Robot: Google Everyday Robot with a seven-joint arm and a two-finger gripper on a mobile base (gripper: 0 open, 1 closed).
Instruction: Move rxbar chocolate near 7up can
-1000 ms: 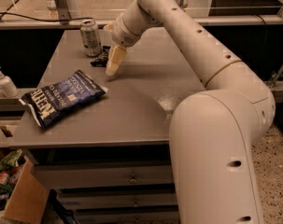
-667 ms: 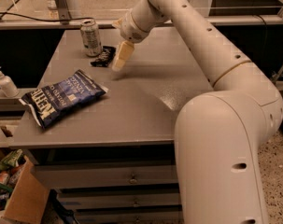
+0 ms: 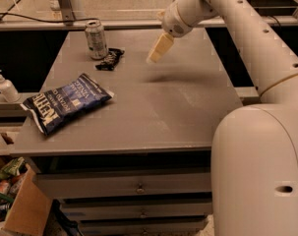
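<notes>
The rxbar chocolate (image 3: 109, 58), a small black wrapper bar, lies flat on the grey table (image 3: 158, 112) at the far left, just right of the 7up can (image 3: 96, 39) and almost touching its base. The can stands upright near the table's back edge. My gripper (image 3: 159, 48) hangs above the table, to the right of the bar and apart from it, pointing down and left. It holds nothing that I can see.
A large dark blue chip bag (image 3: 65, 102) lies on the table's left front part. A white pump bottle (image 3: 6, 86) stands on a ledge to the left. A cardboard box (image 3: 18, 208) with packets sits on the floor at lower left. Drawers run under the table.
My gripper has lifted and moved right, away from the bar. The bar stays lying next to the can.
</notes>
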